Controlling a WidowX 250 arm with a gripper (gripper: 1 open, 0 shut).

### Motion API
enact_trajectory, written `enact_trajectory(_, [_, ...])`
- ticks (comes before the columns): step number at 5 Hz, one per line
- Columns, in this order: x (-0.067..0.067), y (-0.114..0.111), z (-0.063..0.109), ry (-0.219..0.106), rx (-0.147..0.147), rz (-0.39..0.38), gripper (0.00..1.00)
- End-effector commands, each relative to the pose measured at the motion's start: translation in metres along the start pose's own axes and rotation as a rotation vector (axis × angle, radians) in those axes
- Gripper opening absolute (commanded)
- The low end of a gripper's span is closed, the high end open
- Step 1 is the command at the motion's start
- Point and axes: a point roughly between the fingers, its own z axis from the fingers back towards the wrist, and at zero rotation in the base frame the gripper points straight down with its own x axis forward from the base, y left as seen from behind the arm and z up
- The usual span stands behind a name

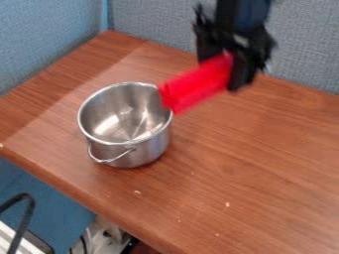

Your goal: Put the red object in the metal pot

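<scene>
Down and left of my end effector (236,62) sits the round shiny steel pot (127,122) on the brown wooden table (265,169). The end effector pinches one end of the long red plastic block (197,81), held aloft. That end-grip risks it pivoting or catching the rim.

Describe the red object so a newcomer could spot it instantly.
Start at the wooden table and find the metal pot. Above and right of its rim, the gripper holds a long red block in the air, the only bright red thing here.
</scene>
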Motion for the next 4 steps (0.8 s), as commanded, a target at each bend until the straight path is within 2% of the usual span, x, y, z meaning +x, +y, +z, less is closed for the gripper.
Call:
enact_trajectory(1, [-0.002,0.022,0.006,-0.048,-0.004,-0.049,0.0])
enact_trajectory(2, [0.002,0.024,-0.01,-0.051,-0.002,-0.117,0.0])
enact_trajectory(3, [0.002,0.006,-0.004,-0.075,-0.01,-0.115,0.0])
enact_trajectory(4, [-0.008,-0.001,-0.008,-0.07,-0.017,-0.106,0.0])
